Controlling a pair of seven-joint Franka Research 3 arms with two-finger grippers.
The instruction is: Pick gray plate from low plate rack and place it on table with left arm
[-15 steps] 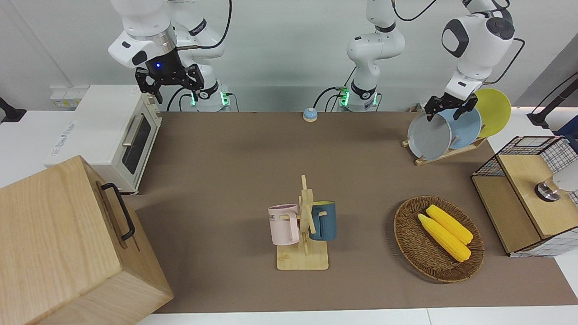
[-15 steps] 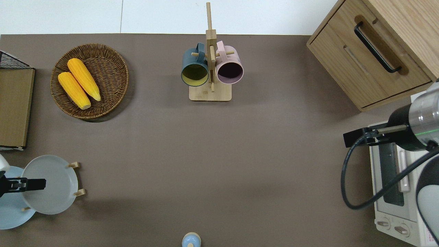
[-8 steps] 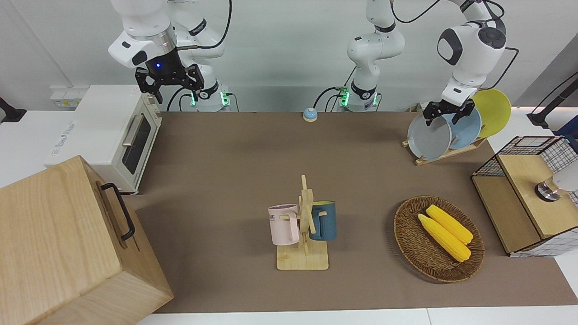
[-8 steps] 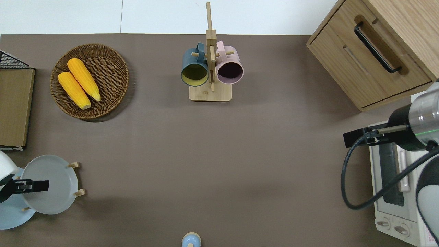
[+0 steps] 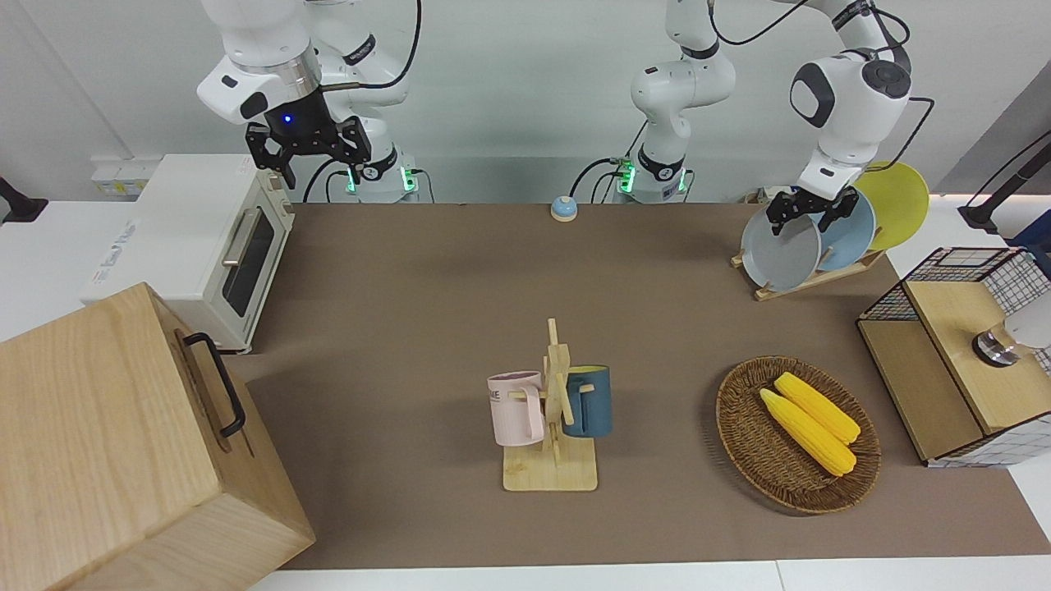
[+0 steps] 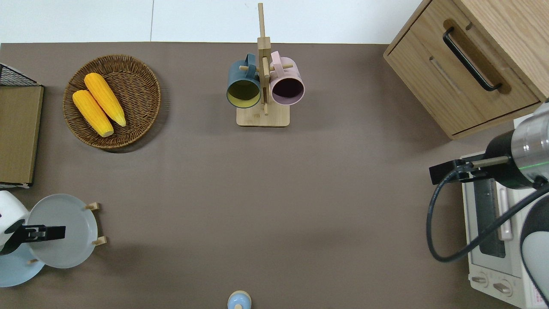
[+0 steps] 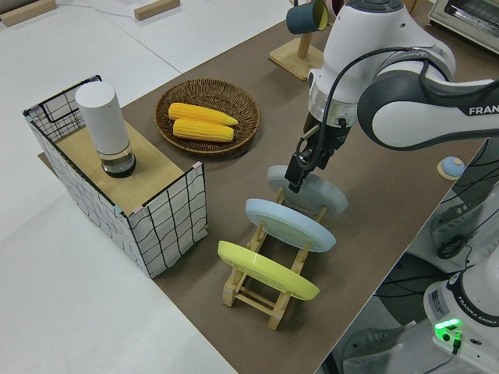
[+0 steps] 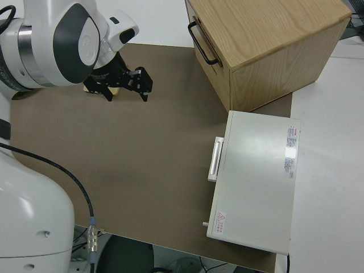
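Hovering my left gripper (image 5: 803, 214) over upper rim of gray plate (image 5: 780, 251), fingers spread apart, one each side of rim, gripping nothing; plate leaning in low plate rack (image 5: 809, 281), in slot nearest table's middle, light-blue plate (image 5: 850, 238) and yellow plate (image 5: 899, 201) in slots farther from it; rack sitting on matte brown table (image 5: 410, 328) at left arm's end, white borders showing round it, pale wall rising past arm bases; my right gripper (image 5: 308, 152) parked, fingers wide apart

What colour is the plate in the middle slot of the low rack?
Light blue, between the gray plate and the yellow plate; clearest in the left side view.
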